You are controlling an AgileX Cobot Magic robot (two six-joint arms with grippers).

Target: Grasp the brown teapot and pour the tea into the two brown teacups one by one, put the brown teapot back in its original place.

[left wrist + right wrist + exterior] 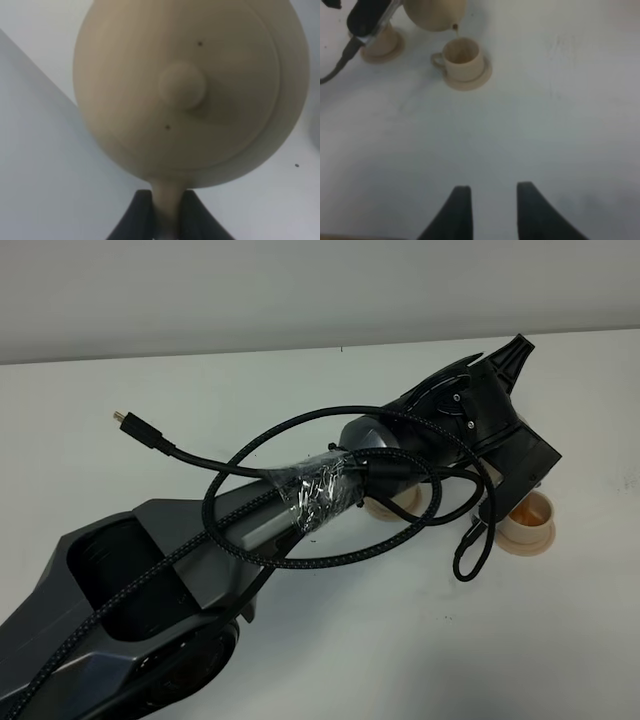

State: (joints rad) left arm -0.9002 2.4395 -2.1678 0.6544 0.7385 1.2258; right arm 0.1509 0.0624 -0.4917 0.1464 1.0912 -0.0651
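Jaws on the left arm [300,502] are clamped shut on the loop handle [168,202] of the brown teapot [150,115]. The pot hangs tipped over the right half of the tabletop [120,400], about midway between its far and near edges. From high up, the arm hides the pot completely.

Below it, the left-hand teacup [384,46] stands on its saucer, half hidden behind a dangling black cable [470,540]; I cannot tell whether it holds tea. Near it on the right, the right-hand teacup [462,54] sits on its own saucer [482,76] under the spout. A thin thread of tea [456,31] falls just inside its rim, and amber liquid shows in it.

Over on the right, the right arm's jaws stand apart with nothing between them, above bare tabletop and well clear of both cups.

The stream lands close to the rim, so I'd expect a small wobble to spill tea onto the saucer. The slack cable hangs beside the cups and could catch one when the arm swings. The lid knob [182,86] is unheld, so a steeper tilt might loosen the lid. I can't see the teapot's own saucer.
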